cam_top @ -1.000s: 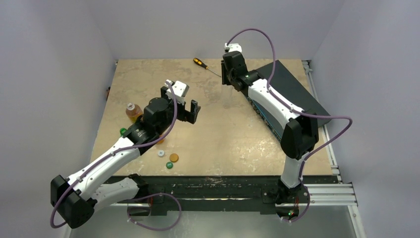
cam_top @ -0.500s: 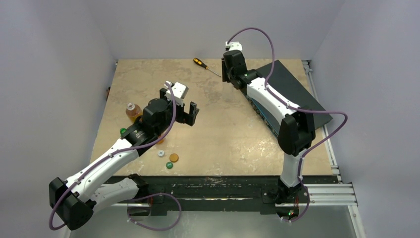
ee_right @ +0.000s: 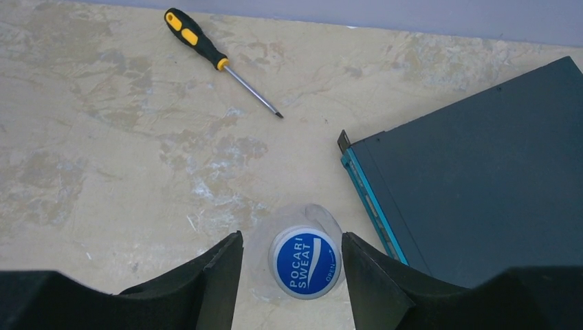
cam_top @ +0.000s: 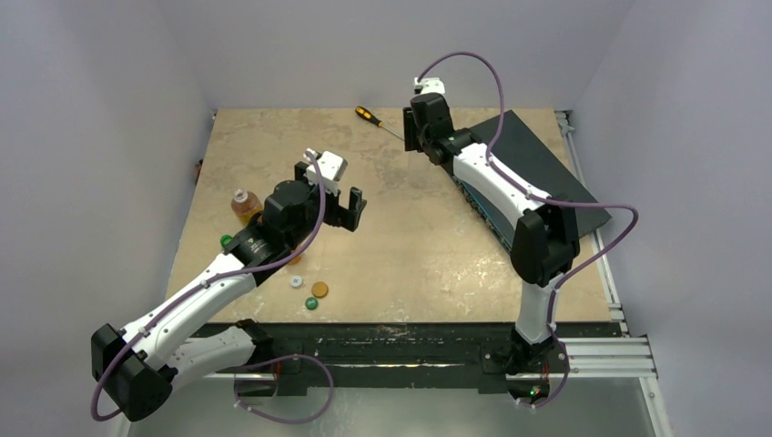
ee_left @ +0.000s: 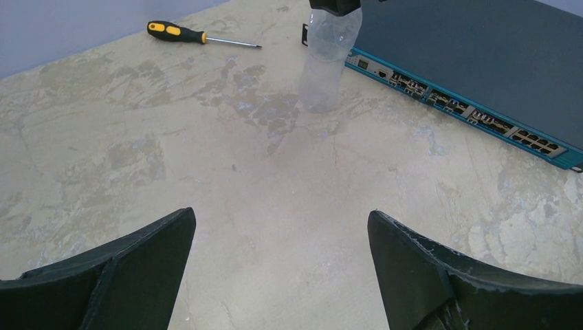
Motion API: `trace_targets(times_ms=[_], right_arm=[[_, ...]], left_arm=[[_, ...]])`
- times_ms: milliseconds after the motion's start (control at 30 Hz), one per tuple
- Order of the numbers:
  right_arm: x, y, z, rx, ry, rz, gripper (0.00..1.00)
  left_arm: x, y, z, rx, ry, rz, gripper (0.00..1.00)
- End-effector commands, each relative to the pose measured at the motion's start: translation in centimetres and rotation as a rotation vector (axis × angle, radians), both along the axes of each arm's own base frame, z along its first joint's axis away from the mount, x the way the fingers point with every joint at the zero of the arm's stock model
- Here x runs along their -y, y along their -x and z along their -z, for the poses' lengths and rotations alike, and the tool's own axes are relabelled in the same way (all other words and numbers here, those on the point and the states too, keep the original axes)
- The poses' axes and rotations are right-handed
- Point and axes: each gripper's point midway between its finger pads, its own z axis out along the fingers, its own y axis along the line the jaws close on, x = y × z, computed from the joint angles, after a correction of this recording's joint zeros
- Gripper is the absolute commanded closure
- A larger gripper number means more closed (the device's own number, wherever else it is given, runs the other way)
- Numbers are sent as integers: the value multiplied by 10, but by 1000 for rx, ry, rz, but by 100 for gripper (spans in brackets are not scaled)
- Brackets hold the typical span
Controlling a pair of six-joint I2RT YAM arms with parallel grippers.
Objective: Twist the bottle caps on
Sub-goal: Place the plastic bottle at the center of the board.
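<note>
My right gripper is held at a slant around the top of the clear bottle, which stands upright on the table in the upper middle of the top view, just beside the near corner of the dark flat box. The blue cap sits on the bottle's neck, low in the middle of my right wrist view. My right jaws stand apart on either side of it. There is a clear gap on the left, but I cannot tell whether the right finger touches it. The screwdriver lies at the upper left of that view, well apart.

My left gripper is spread wide with nothing between its fingers, held above bare table near the middle of the top view.

Down at the lower left of the top view lie the white cap, the orange cap and the dark green cap, close together. The amber bottle stands further up, left of my left arm.
</note>
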Motion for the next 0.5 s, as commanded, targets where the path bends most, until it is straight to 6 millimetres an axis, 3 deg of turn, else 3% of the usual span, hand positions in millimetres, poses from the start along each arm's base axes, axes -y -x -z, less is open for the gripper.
trace_targets(times_ms=[0, 467], right_arm=[[3, -2, -20, 53, -23, 14, 40], [6, 3, -33, 54, -36, 9, 24]], left_arm=[[3, -5, -22, 36, 46, -2, 4], [-10, -11, -24, 15, 57, -102, 4]])
